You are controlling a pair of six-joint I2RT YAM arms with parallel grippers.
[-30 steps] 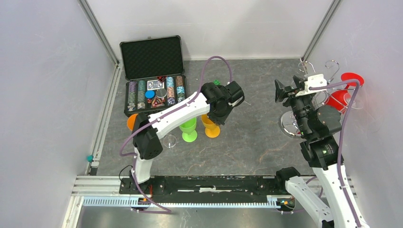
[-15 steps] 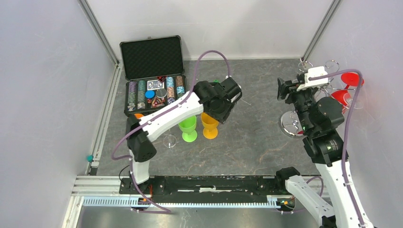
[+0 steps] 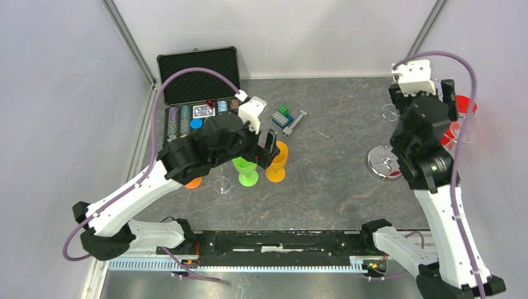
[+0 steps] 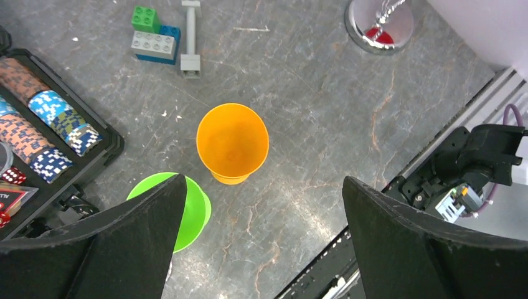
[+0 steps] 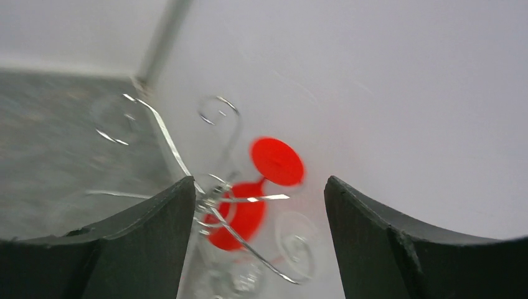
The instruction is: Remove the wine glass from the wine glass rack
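Note:
The wine glass rack [image 5: 167, 138] is a silver wire stand at the right wall; its round base [image 3: 386, 164] shows from above. A red wine glass [image 5: 244, 215] hangs upside down from a hook arm, foot [image 5: 277, 161] up, with a clear wine glass [image 5: 297, 244] beside it. My right gripper [image 5: 259, 180] is open, facing these glasses, a short way off and blurred. My left gripper [image 4: 263, 180] hangs wide open and empty above an orange glass [image 4: 233, 142] and a green glass [image 4: 198, 209] that stand upright on the table.
An open black case [image 3: 200, 106] of poker chips lies at the back left. Toy bricks [image 3: 283, 116] and a grey piece [image 3: 295, 122] lie mid-table. A clear glass [image 3: 222, 185] and an orange disc [image 3: 193, 182] sit left of the green glass. The right wall [image 3: 498, 124] is close behind the rack.
My left gripper has opened and pulled up and back to the left. My right arm swung toward the rack's hooks at the back right, jaws widening.

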